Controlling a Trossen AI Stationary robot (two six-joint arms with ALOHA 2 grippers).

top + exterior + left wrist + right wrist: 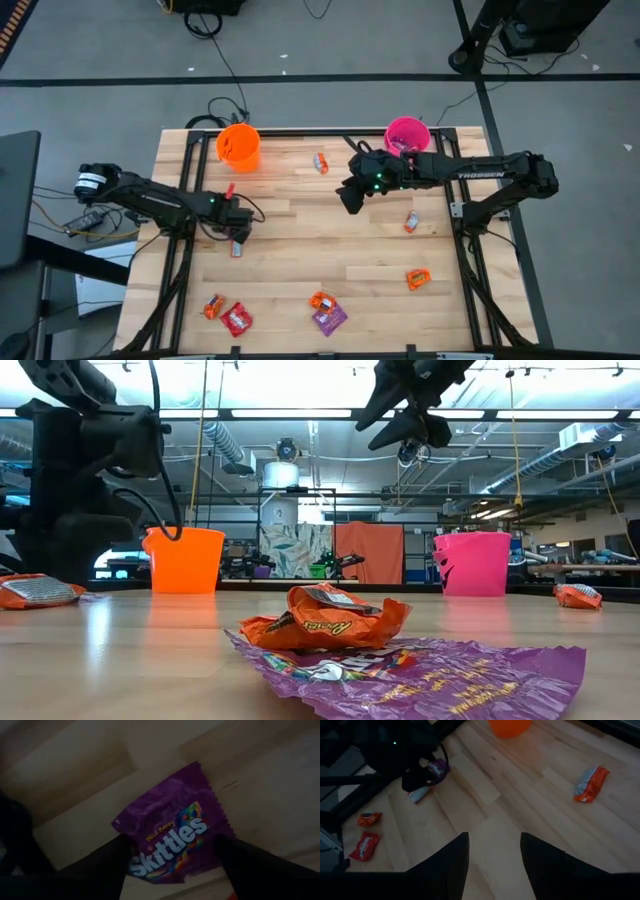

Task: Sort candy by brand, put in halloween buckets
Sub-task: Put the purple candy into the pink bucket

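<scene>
This is a robotics lab or workshop in an open industrial hall. Behind the butcher-block table (300,230), the low view shows an exposed ceiling with silver ducts (222,440), strip lights (300,413) and hanging cables, plus more workbenches and equipment farther back. Around the table, the grey floor (330,50) carries loose cables and a dark stand base (465,58).

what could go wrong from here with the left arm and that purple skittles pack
The left gripper sits low over the purple Skittles pack with jaws open on either side; the flat wrapper may slip out as they close. Another candy lies right beside the gripper and could get pinched or nudged along. The orange bucket stands at the table's far edge, so a loose grip could drop the pack on the way.
</scene>
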